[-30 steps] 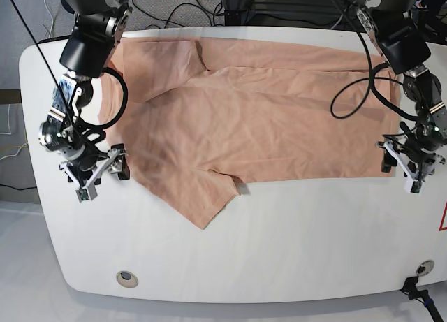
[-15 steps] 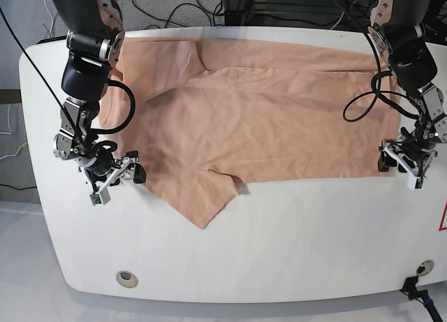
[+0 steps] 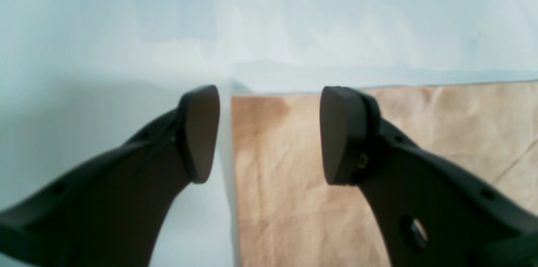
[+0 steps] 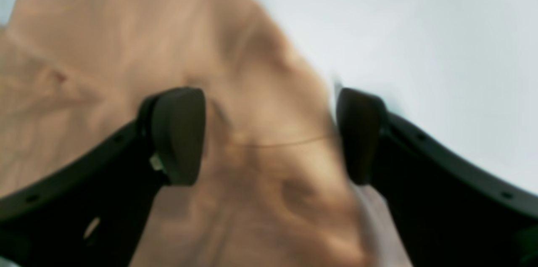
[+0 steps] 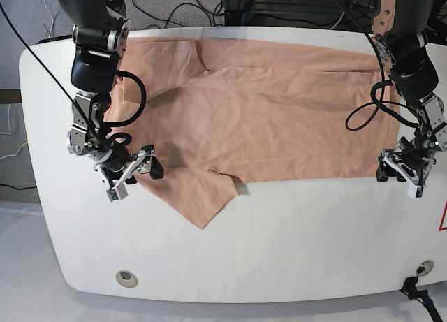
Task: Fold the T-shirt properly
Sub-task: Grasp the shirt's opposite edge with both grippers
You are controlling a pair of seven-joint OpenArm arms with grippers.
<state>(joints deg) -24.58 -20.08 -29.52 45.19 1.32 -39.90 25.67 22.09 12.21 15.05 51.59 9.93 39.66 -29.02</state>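
The peach T-shirt (image 5: 251,119) lies spread out on the white table (image 5: 279,252), with one sleeve pointing toward the front edge. My right gripper (image 5: 136,179) is open at the shirt's left edge. In the right wrist view it (image 4: 269,134) straddles blurred fabric (image 4: 260,183), with one finger (image 4: 178,132) over cloth. My left gripper (image 5: 397,175) is open at the shirt's lower right corner. In the left wrist view it (image 3: 269,134) is open, and the shirt's corner (image 3: 294,183) lies flat between the fingers (image 3: 340,136). No print shows.
Cables and stand bases lie behind the table's far edge. A round grommet (image 5: 126,277) sits near the front left, another fitting (image 5: 421,268) at the front right. A red mark (image 5: 443,221) is at the right edge.
My right gripper has moved right and down onto the shirt's left edge. My left gripper has shifted slightly left toward the lower right corner. The shirt has not moved.
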